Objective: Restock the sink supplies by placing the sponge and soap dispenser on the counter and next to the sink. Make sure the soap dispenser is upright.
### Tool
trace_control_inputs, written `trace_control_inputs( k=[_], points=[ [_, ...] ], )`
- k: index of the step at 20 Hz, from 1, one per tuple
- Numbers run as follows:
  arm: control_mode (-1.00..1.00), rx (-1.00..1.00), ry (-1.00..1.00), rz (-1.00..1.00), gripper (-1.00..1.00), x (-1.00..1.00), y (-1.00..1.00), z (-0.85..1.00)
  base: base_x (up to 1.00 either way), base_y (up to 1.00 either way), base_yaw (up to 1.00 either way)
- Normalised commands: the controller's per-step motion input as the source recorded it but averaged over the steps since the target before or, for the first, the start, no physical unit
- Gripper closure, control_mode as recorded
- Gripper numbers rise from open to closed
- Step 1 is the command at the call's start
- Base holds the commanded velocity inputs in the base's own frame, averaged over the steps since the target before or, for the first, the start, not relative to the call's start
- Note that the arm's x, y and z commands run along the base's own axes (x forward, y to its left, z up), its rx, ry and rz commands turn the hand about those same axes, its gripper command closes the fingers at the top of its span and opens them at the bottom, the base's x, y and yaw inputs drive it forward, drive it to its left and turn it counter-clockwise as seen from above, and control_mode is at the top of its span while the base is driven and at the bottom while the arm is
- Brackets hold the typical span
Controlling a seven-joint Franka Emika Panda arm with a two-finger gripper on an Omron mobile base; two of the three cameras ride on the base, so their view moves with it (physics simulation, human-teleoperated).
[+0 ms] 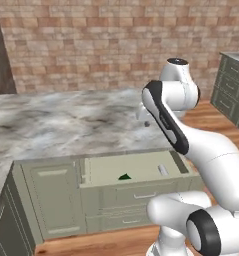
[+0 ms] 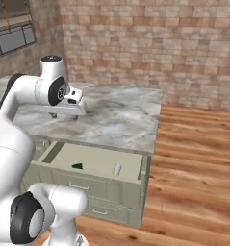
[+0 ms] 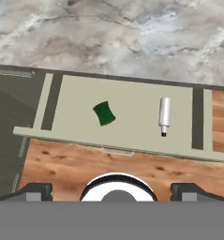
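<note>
Hand view: sponge (image 3: 104, 113) well ahead of open fingers (image 3: 112, 191)

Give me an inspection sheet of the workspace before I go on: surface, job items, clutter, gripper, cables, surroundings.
Surface: grey-white veined marble top above an open sage-green drawer.
Job items: green sponge and slim grey-silver soap dispenser, lying on its side, both in the drawer, apart.
Clutter: nothing seen.
Gripper: two-finger gripper open, above the drawer, holding nothing.
Cables: nothing seen.
Surroundings: tan brick wall, wooden floor.
</note>
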Motion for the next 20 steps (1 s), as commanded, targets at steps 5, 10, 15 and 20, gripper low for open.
trace_control_inputs(
  k=[5,10,15,20],
  points=[
    [1.0,0.0,0.0,0.0,-1.0,0.0,0.0,0.0,-0.01,0.3,-0.19],
    [1.0,0.0,0.0,0.0,-1.0,0.0,0.0,0.0,-0.26,0.12,0.0],
    [1.0,0.0,0.0,0.0,-1.0,0.0,0.0,0.0,-0.3,0.01,0.0],
    [-1.0,0.03,0.01,0.0,-1.0,0.39,-0.17,-0.42,0.0,0.0,0.0]
  ],
)
